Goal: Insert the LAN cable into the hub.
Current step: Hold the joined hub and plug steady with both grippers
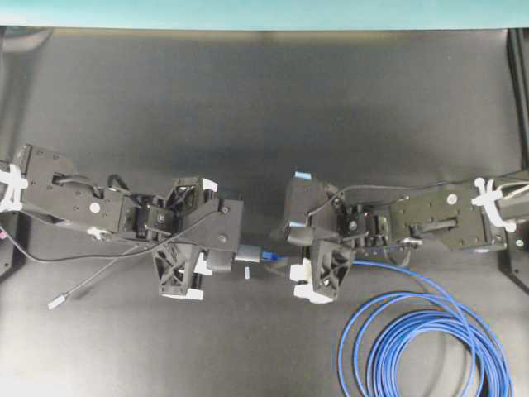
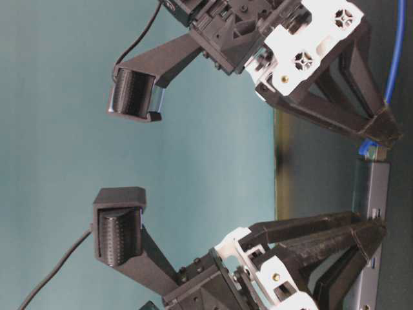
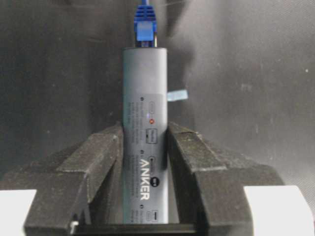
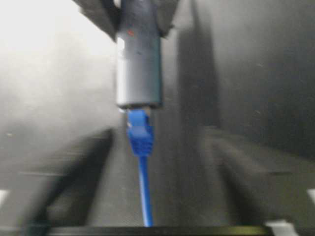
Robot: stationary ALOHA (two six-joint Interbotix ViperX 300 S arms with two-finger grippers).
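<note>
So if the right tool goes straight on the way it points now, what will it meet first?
Most likely the blue plug of the LAN cable, which sits at the end of the hub directly ahead between the open fingers of the right tool. Behind it comes the hub itself, held by the left tool.

A dark matte table (image 1: 248, 91) (black-surfaced) meets a teal wall (image 1: 248, 12) along its far edge.

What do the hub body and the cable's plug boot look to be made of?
The hub: likely anodised aluminium, given its smooth matte grey shell with printed white lettering; painted plastic is possible. LAN cable boot: moulded blue plastic or rubber, ribbed and slightly glossy.
</note>
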